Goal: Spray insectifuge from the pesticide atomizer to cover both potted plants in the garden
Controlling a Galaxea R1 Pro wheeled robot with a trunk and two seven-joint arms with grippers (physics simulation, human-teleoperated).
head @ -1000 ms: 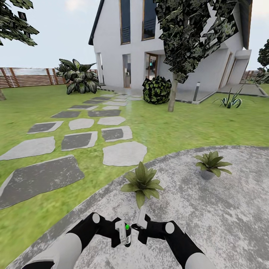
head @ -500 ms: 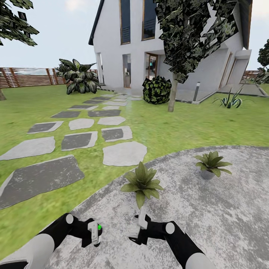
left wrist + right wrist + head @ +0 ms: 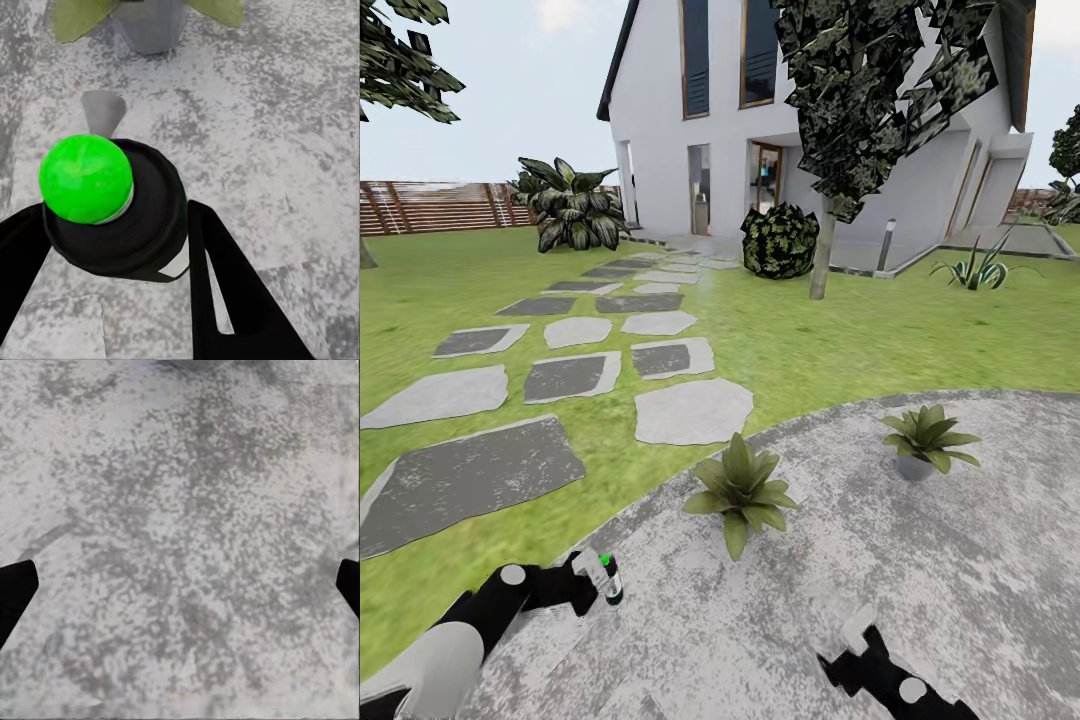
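Note:
My left gripper point(image 3: 603, 581) is shut on the pesticide atomizer point(image 3: 612, 584), a small dark bottle with a bright green knob on top, held just above the patio's left edge. Seen from the left wrist, the atomizer point(image 3: 120, 217) sits upright between the black fingers point(image 3: 232, 300). One grey pot point(image 3: 154, 26) lies just beyond it. Two potted plants stand on the paved patio point(image 3: 920, 560): the near one point(image 3: 741, 489) is up and right of the atomizer, the other point(image 3: 927, 438) farther right. My right gripper point(image 3: 855, 645) hangs low over the patio, open and holding nothing, its fingertips point(image 3: 15, 592) wide apart.
Lawn point(image 3: 860, 340) with grey stepping stones point(image 3: 693, 410) runs toward a white house point(image 3: 760, 120). A tree trunk point(image 3: 822, 250), a round bush point(image 3: 780, 240), a large leafy shrub point(image 3: 572, 213) and a brown slatted fence point(image 3: 430, 205) stand farther off.
My left arm swung left and outward, carrying the atomizer from the middle to the patio's left edge. My right arm pulled back down and to the right, away from the atomizer.

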